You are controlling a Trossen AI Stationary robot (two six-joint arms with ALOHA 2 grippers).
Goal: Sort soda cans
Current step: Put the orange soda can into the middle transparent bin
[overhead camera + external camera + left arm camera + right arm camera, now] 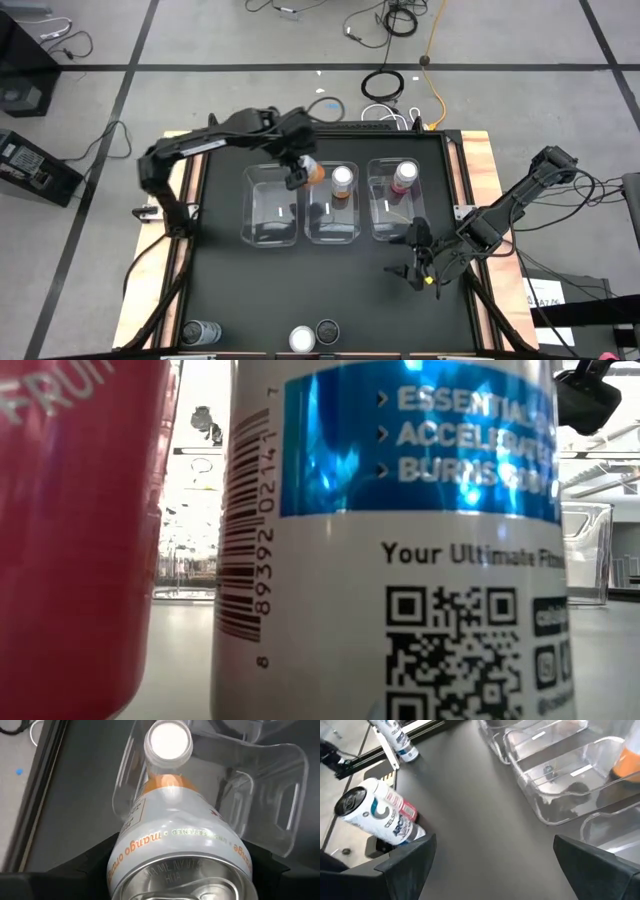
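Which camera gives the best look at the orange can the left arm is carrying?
The left wrist view: the orange can fills it, its mango label readable, dark fingers on both sides. The high view shows it small in the left gripper, over the bins. The low and right wrist views do not show it clearly.

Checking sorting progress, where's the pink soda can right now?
High view: the pink soda can stands upright in the rightmost clear plastic bin, right of the orange can.

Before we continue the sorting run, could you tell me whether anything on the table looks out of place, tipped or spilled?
Nothing stands out. The left gripper holds an orange can over the bins, the middle bin and the right bin each hold one upright can, and three cans stand at the table's near edge. No spill shows.
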